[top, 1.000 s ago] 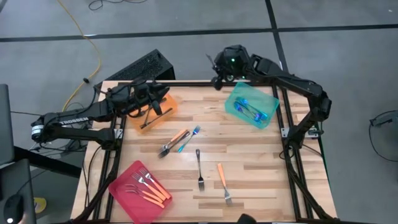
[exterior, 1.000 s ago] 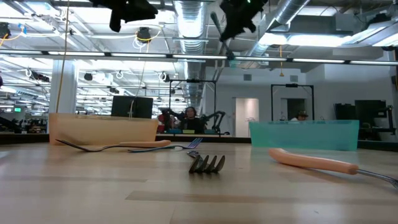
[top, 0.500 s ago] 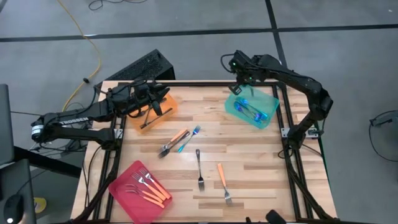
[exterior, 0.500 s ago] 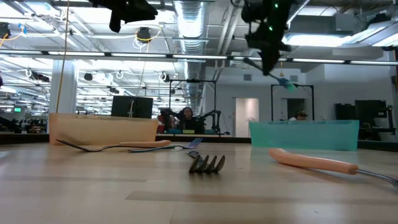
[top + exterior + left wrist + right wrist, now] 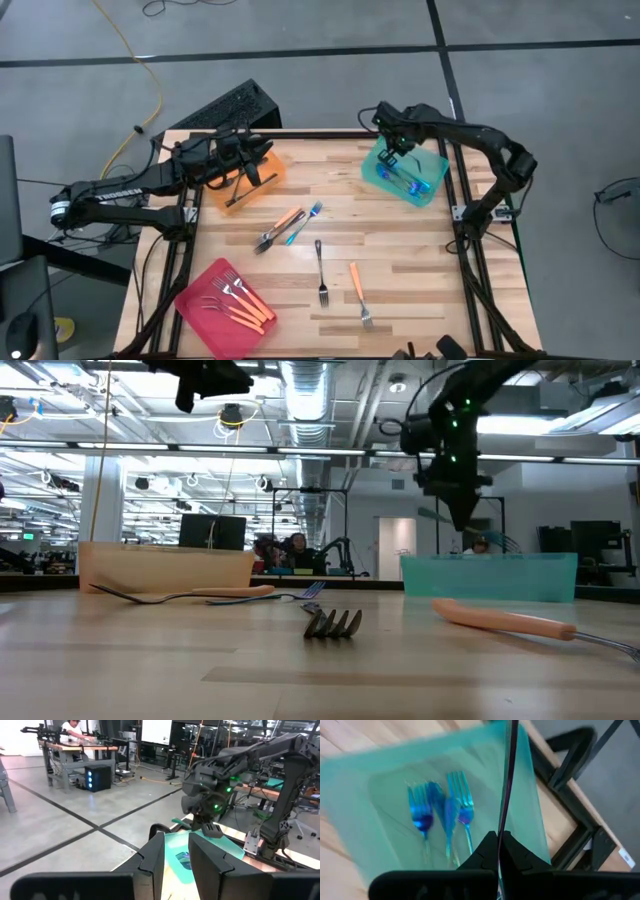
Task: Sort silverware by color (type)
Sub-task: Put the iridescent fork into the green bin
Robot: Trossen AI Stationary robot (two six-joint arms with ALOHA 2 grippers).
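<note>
Right tool (image 5: pixel 397 152): lowered over teal tray (image 5: pixel 432 192) since earlier frame, pressed together on thin fork (image 5: pixel 506 780).
Left tool (image 5: pixel 262 165): unchanged above orange tray (image 5: pixel 215 196), slightly spread.

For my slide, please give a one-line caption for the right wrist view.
Right gripper, shut on a thin fork, hangs above the teal tray holding blue forks.

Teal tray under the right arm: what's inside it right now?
The teal tray holds two blue forks and rounded, spoon-like blue pieces, overlapping. The right pincer, shut on a thin fork edge-on, hangs above and hides part of the tray floor.
</note>
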